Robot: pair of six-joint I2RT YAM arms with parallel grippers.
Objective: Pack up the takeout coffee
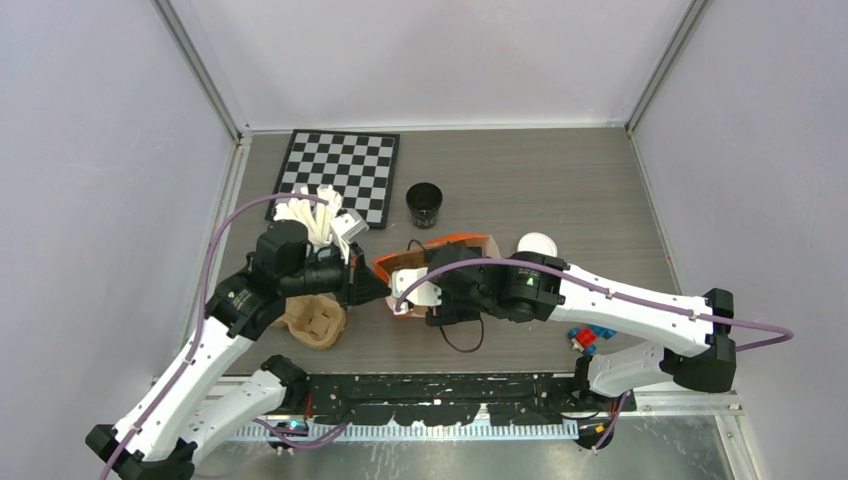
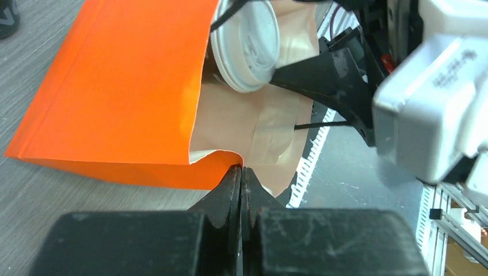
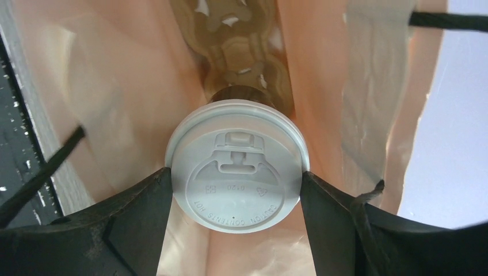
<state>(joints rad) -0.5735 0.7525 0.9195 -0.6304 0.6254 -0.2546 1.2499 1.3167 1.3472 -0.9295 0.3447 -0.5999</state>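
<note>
My left pincer [image 2: 240, 172] is clamping shut on the near edge of the orange paper bag [image 2: 115, 86]. My right pincer [image 3: 236, 174] is gripping the white-lidded coffee cup [image 3: 236, 204] by its lid, partway inside the bag's mouth. Farther back, an uncapped black cup [image 1: 425, 203] is standing beside the chessboard [image 1: 340, 172].

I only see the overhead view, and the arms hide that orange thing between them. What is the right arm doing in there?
Observer: The right gripper grips a cup by its white lid, in the mouth of the orange bag.
Operator: And the left arm?
Observer: The left gripper is shut on the bag's edge, pinching it.
Operator: Which way does the cup point?
Observer: Its bottom points deeper into the bag, lid toward the gripper.
</note>
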